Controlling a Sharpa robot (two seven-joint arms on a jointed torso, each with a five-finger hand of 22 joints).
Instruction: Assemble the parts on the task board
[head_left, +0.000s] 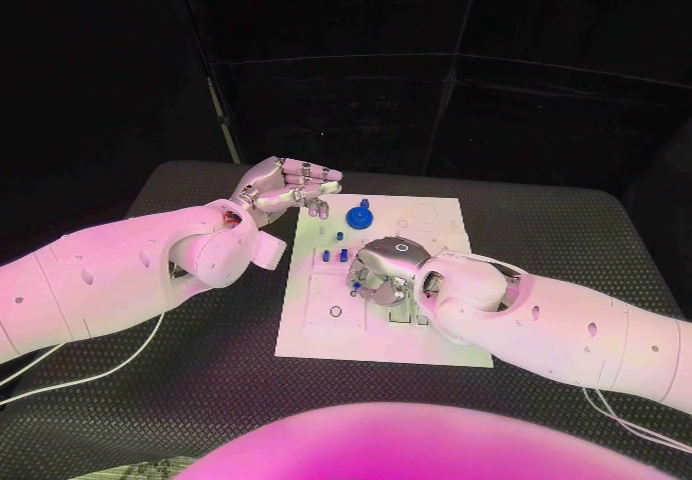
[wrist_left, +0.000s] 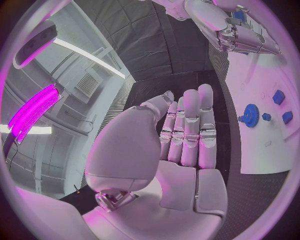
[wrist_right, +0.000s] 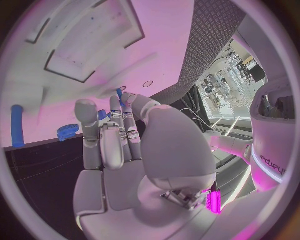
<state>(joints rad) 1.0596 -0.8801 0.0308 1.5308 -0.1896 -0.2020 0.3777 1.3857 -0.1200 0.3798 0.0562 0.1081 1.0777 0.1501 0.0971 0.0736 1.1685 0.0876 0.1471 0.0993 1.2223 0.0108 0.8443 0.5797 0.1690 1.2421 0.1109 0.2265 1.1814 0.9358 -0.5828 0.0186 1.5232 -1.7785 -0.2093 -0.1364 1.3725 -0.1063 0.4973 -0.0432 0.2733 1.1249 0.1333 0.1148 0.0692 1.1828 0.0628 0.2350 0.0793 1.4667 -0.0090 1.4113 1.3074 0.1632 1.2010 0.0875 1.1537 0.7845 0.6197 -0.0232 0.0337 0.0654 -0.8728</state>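
Observation:
The white task board (head_left: 326, 330) lies in the middle of the black table. A blue gear (head_left: 361, 213) stands near its far edge, with small blue parts (head_left: 335, 256) just in front of it. My right hand (head_left: 387, 270) hovers low over the board's middle, and its fingertips pinch a small blue part (wrist_right: 119, 93), also visible as a blue spot (head_left: 356, 285) under the hand. My left hand (head_left: 289, 185) hangs above the board's far left corner, its fingers (wrist_left: 190, 127) straight and side by side, holding nothing. From that wrist I see the gear (wrist_left: 251, 115) and the right hand (wrist_left: 244, 37).
A blue peg (wrist_right: 17, 125) and the blue gear (wrist_right: 67, 131) stand on the board beyond the right hand's fingers. The board has several recesses and a round hole (head_left: 336, 311) near its left side. Bare table mat (head_left: 188, 380) surrounds the board.

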